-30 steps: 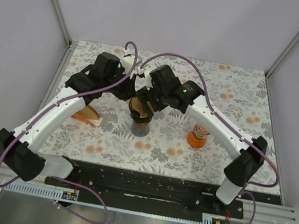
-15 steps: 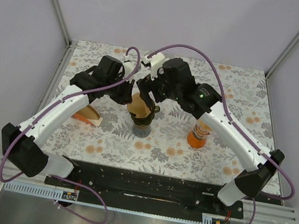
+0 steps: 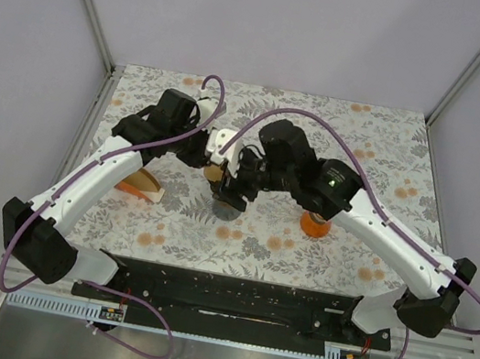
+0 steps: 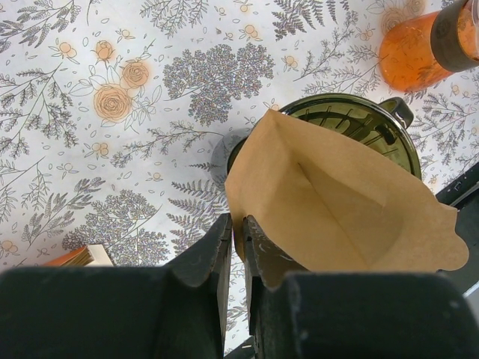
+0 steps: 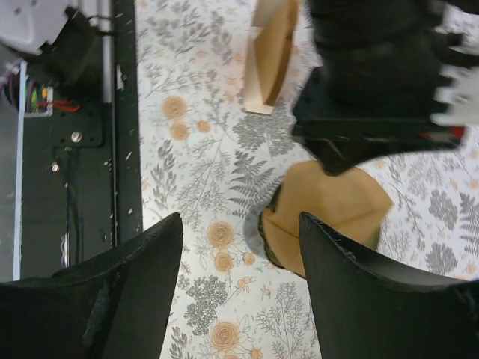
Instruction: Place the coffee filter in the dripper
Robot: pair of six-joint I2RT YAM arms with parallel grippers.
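The brown paper coffee filter (image 4: 337,209) stands opened out like a cone, its lower part inside the dark dripper (image 4: 359,120). My left gripper (image 4: 236,232) is shut on the filter's near left edge. In the top view the left gripper (image 3: 211,158) is just left of the dripper (image 3: 228,207), and only a bit of the filter (image 3: 214,172) shows. My right gripper (image 5: 239,224) is open and empty, hovering above the table beside the filter (image 5: 329,213) and the dripper's rim (image 5: 268,241). In the top view the right gripper (image 3: 236,188) covers most of the dripper.
An orange container (image 3: 316,221) with a dark band stands right of the dripper, also in the left wrist view (image 4: 419,48). A holder of spare filters (image 3: 141,185) lies to the left, seen in the right wrist view (image 5: 273,52). The black base rail (image 5: 67,149) runs along the near edge.
My right arm has swung upward, its open gripper now over the dripper's near side. The left gripper stays shut on the filter, which sits lower in the dripper.
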